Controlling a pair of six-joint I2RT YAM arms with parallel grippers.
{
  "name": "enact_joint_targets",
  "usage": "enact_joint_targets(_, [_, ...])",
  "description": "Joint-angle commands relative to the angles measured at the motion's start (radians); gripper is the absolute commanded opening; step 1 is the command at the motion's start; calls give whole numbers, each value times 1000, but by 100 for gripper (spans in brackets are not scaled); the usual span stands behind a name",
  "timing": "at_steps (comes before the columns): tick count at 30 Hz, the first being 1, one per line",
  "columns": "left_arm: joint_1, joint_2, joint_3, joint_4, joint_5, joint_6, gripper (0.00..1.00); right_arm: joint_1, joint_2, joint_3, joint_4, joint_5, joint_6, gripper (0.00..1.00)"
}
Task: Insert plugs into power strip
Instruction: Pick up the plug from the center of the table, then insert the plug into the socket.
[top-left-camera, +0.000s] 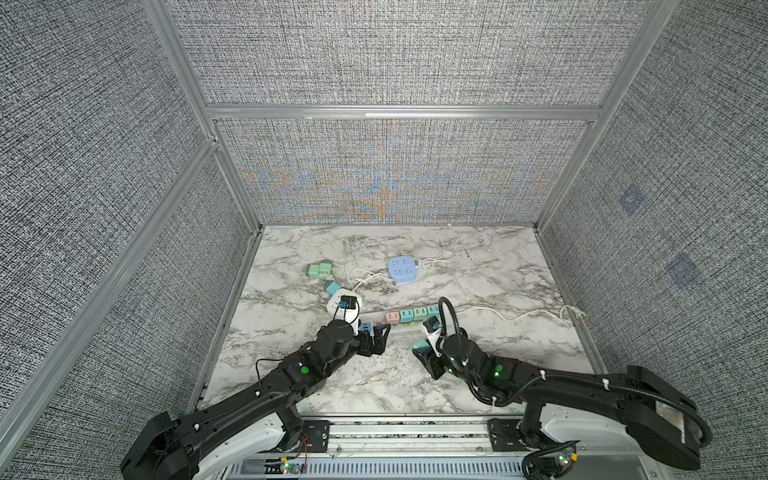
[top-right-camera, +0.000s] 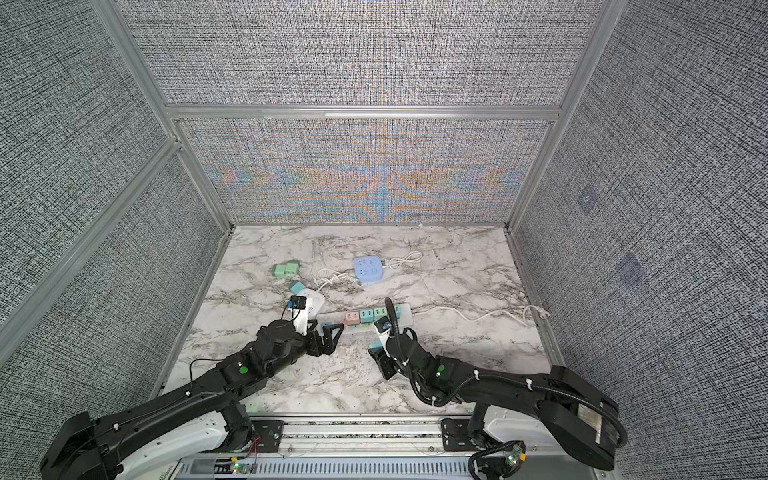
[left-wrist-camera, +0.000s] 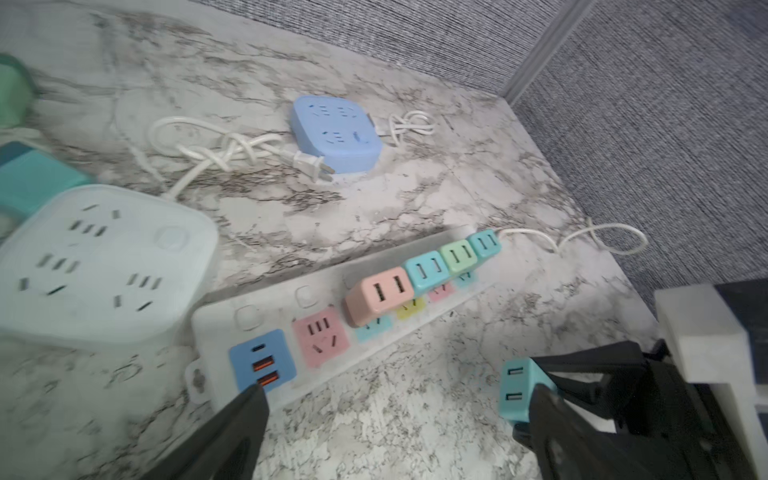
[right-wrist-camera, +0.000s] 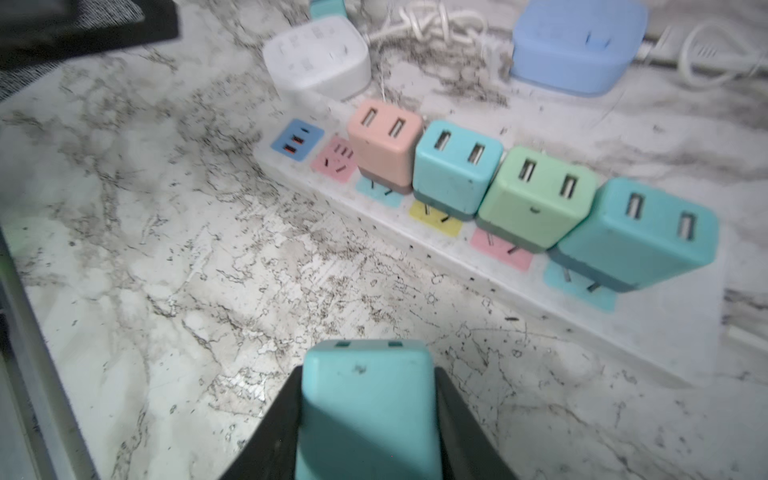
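Nearest, the right gripper (right-wrist-camera: 368, 374) is clenched on a teal plug (right-wrist-camera: 365, 415). Its jaws press the two flat opposite sides, and the plug hangs just in front of the power strip (right-wrist-camera: 457, 266), toward the table's middle. The plug looks light and rigid, with smooth plastic and rounded corners, so it could slip or twist. Those flat sides seem the right hold, leaving the prong face free. The prongs themselves are hidden, so their alignment is probably the thing to check.

The left gripper (top-left-camera: 379, 337) hangs released by the strip's USB end. Four seated plugs (right-wrist-camera: 457, 166) fill the row, and a pink socket (right-wrist-camera: 334, 160) is free beside them. The strip is thin and may slide under a push.

Farther off lie a white square strip (right-wrist-camera: 318, 54) with a teal plug (top-left-camera: 331, 286) beside it, and two green plugs (top-left-camera: 319, 269) toward the far left corner. A blue square strip (top-left-camera: 402, 269) lies near the far edge. The marble-patterned table (top-left-camera: 478, 374) is hard and slick. Grey woven panels in aluminium framing close three sides.
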Motion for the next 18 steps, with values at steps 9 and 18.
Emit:
enact_joint_targets(9, [1,180,86,234,462,103,91,25,-151,-160,459,4,-390,19])
enact_joint_targets(18, [1,259,122,259,569,102,86,26,-130,-177,584,-34,-462,16])
